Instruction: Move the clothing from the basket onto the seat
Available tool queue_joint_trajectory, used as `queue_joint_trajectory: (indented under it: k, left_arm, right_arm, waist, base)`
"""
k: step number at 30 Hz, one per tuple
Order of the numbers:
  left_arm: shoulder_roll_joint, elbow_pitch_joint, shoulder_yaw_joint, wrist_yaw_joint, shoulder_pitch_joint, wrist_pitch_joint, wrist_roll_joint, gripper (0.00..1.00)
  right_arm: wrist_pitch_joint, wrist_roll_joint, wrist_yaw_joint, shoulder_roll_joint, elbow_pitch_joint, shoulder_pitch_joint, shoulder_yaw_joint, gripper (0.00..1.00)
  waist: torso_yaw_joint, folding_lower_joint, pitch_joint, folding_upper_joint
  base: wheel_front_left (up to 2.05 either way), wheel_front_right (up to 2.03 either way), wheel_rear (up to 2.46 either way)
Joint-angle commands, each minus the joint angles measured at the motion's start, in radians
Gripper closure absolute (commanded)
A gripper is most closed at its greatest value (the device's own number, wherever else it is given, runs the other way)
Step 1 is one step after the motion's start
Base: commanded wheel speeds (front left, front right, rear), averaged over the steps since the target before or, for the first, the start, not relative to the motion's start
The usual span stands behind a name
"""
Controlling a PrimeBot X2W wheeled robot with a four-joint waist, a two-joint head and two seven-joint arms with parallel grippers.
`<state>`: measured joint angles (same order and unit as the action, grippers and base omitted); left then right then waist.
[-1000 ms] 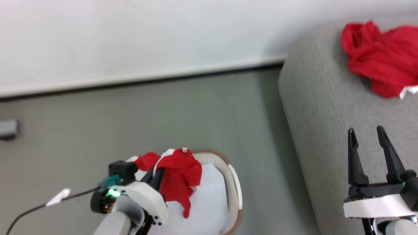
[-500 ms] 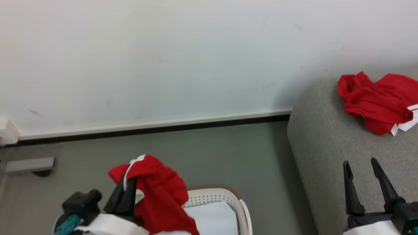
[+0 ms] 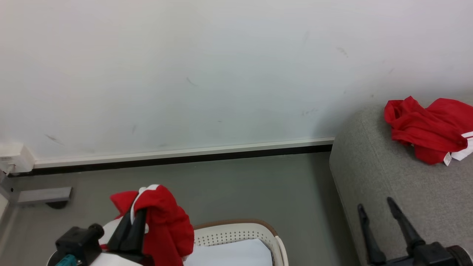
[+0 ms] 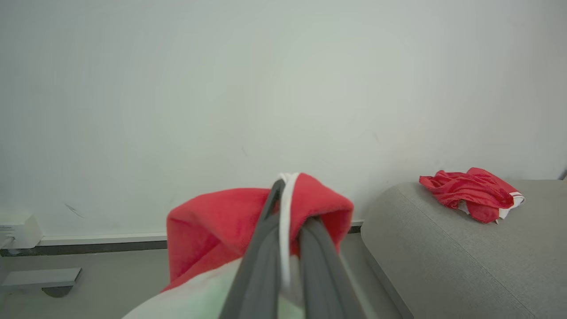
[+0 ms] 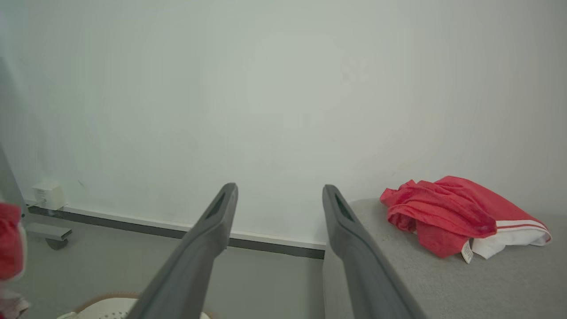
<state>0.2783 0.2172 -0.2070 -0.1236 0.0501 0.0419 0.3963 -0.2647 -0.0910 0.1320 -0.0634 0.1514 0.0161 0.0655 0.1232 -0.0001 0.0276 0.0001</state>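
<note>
Left hand (image 3: 137, 216) pinches red clothing (image 3: 166, 225), seemingly over the basket (image 3: 236, 226); another garment (image 3: 425, 129) lies on the seat (image 3: 406, 192).

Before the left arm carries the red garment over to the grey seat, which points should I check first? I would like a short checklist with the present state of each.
1. Left pincer shut on the red garment: ok.
2. Red garment hangs free of the basket: cannot tell; its lower end is cut off at the head view's bottom edge.
3. Right pincer open, holding nothing: ok.
4. Bare room on the seat in front of the second red garment: ok.
5. No red clothing left in the basket: cannot tell; a white sheet shows, the rest is out of frame.
</note>
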Motion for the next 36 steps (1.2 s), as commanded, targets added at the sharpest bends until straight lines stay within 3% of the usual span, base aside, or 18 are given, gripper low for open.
queue_joint_trajectory:
  k: [1, 11, 14, 19, 36]
  left_arm:
    - [0.011, 0.010, -0.005, 0.002, 0.006, -0.005, 0.003, 1.00]
    - [-0.001, 0.022, -0.088, 0.046, -0.094, -0.056, -0.024, 1.00]
    - [-0.009, 0.012, -0.114, 0.061, -0.125, -0.062, -0.026, 1.00]
    - [-0.059, -0.017, -0.202, 0.101, -0.206, -0.074, -0.041, 1.00]
    - [-0.118, 0.016, -0.376, 0.182, -0.252, -0.140, -0.026, 1.00]
  right_arm:
    - [0.001, -0.013, -0.003, -0.015, 0.003, 0.002, 0.039, 0.00]
    - [0.001, -0.140, -0.003, -0.121, 0.017, 0.163, 0.440, 0.00]
    - [0.001, -0.172, -0.003, -0.131, 0.020, 0.204, 0.511, 0.00]
    - [0.001, -0.253, -0.003, -0.146, 0.037, 0.297, 0.670, 0.00]
    - [0.001, -0.319, -0.003, -0.129, 0.128, 0.369, 0.749, 0.00]
  waist:
    - [0.003, 0.0001, -0.002, -0.0001]
    - [0.008, 0.0001, -0.019, -0.0001]
    - [0.006, 0.0001, -0.021, -0.0001]
    - [0.001, 0.0001, -0.017, -0.0001]
    - [0.009, 0.0001, -0.010, -0.0001]
  base:
    - [0.00, 0.00, 0.00]
    - [0.00, 0.00, 0.00]
    - [0.00, 0.00, 0.00]
    - [0.00, 0.00, 0.00]
    - [0.00, 0.00, 0.00]
